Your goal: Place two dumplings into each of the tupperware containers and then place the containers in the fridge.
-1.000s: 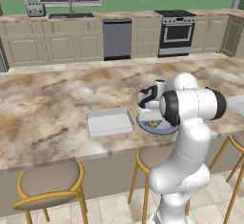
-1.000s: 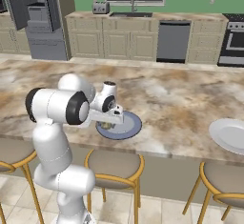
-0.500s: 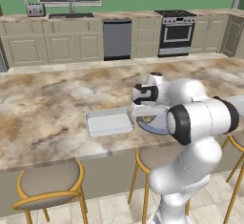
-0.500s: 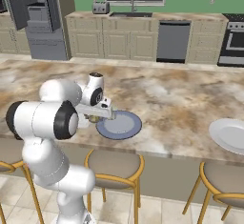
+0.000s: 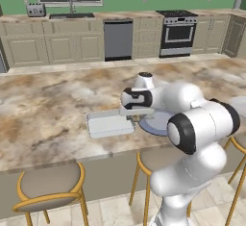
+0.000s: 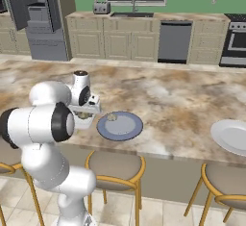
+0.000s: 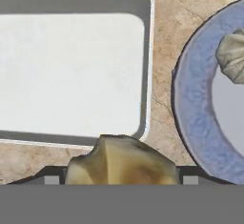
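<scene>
My gripper is shut on a tan dumpling that sits between its fingertips. It hangs just above the counter, over the gap between a pale tupperware container and the blue-grey plate. One more dumpling lies on that plate. From the left base view the gripper is at the right end of the container, beside the plate. The right base view shows the gripper left of the plate, which carries a dumpling. The fridge stands at the far left with its door open.
A white plate lies on the counter's right end. Round stools line the counter's near side. The sink, a dishwasher and an oven stand along the back wall.
The arm has swung left from over the blue-grey plate towards the container, carrying the dumpling. Its elbow has shifted with it.
</scene>
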